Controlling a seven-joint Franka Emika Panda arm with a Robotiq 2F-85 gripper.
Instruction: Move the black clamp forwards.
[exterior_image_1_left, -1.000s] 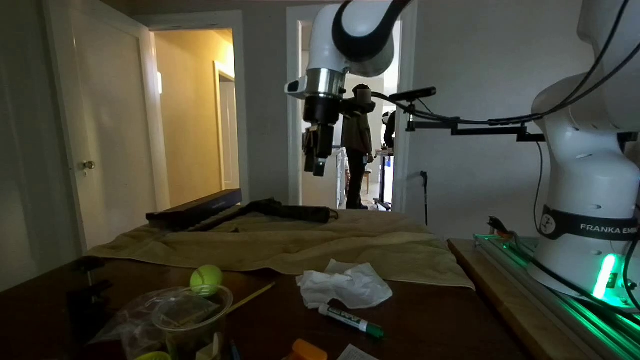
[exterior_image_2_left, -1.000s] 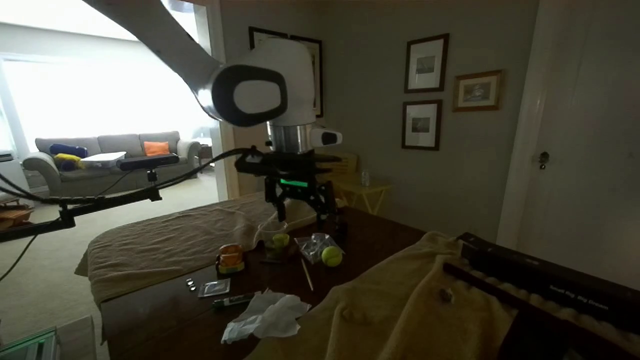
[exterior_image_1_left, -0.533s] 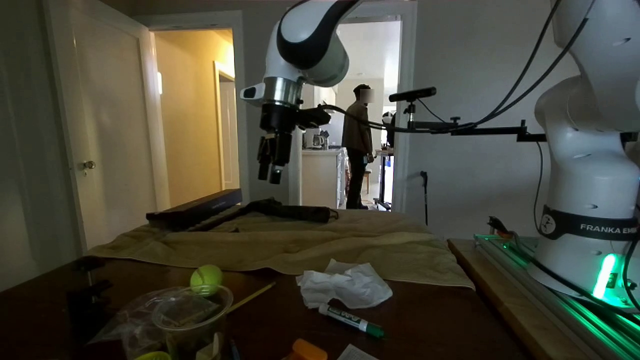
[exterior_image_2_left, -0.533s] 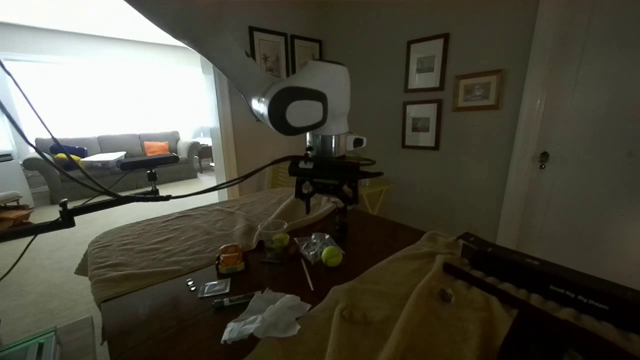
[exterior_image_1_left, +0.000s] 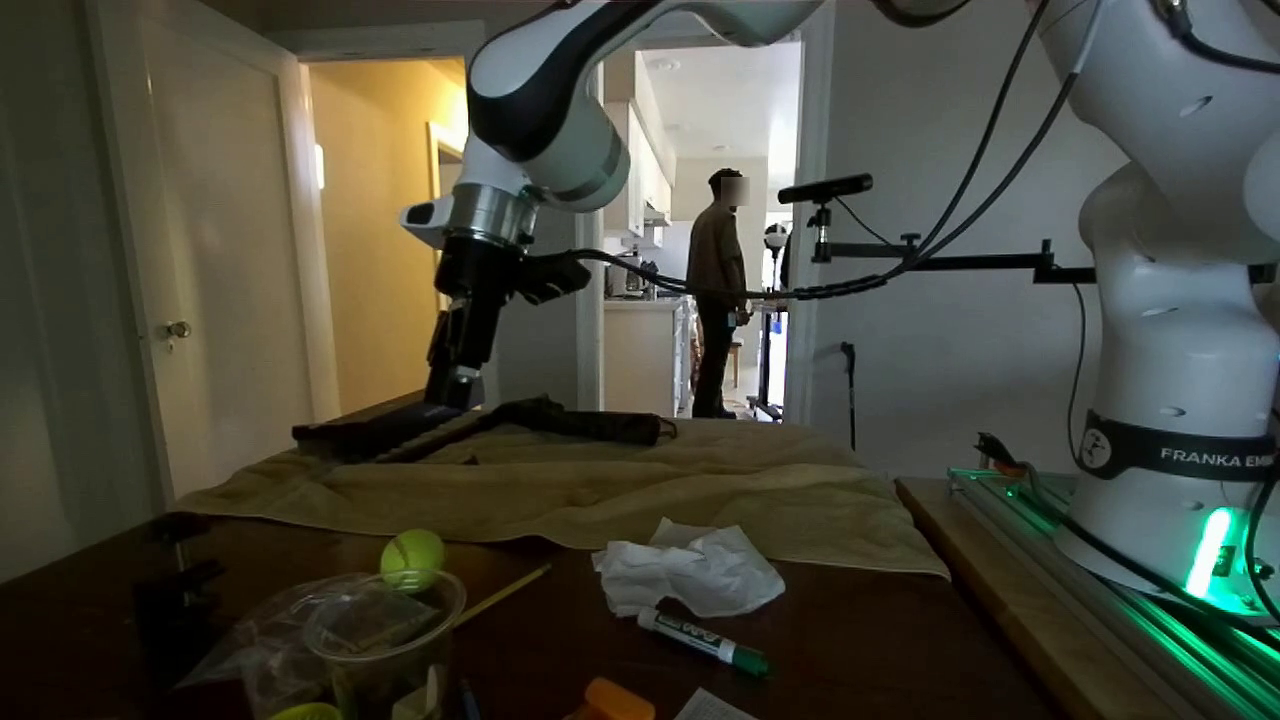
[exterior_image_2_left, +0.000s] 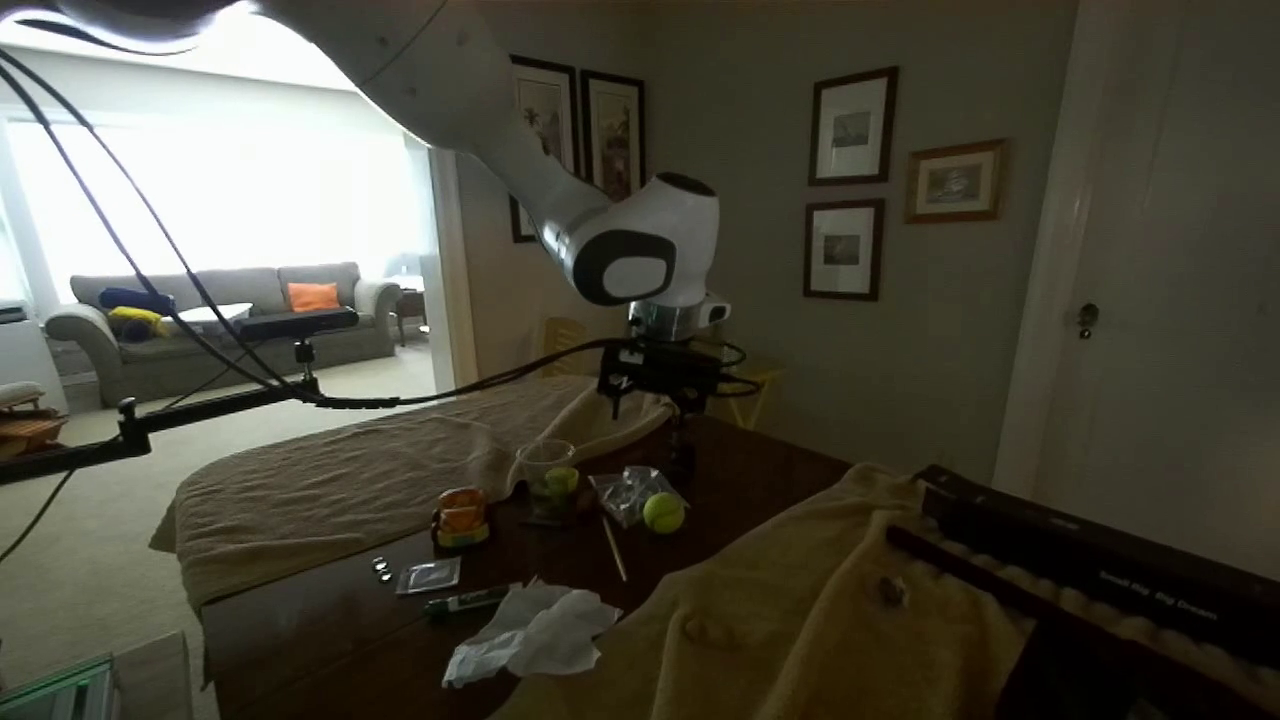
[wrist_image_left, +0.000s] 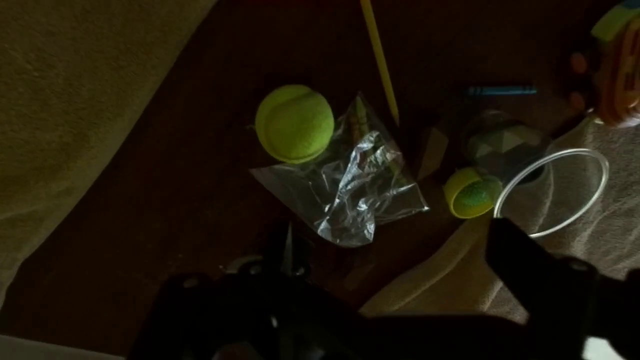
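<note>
1. Currently my gripper hangs tilted in the air over the counter, its jaws spread wide and holding nothing.
2. Lower down, the black clamp stands upright on the counter near an edge, apart from the gripper in an exterior view; in my wrist view the two dark shapes blend, and I cannot trace where one ends.
3. Beside the clamp lies a clear plastic bag, a yellow-green tennis ball touching its edge.
4. Close to the bag sits a clear plastic bowl, a small yellow container just beside it.
5. Farther along the counter, a yellow pencil lies with one end near the bag, a blue crayon near the bowl and an orange-and-yellow object, which I cannot identify, past the crayon.
6. Beyond them, a green-capped marker rests just beside crumpled white paper.
7. Behind the paper, in an exterior view, a tan cloth spreads out, bearing a long black object and a dark box.
8. Farthest off, in an exterior view, a person stands beyond a doorway; in an exterior view, a gray couch holds an orange pillow.
</note>
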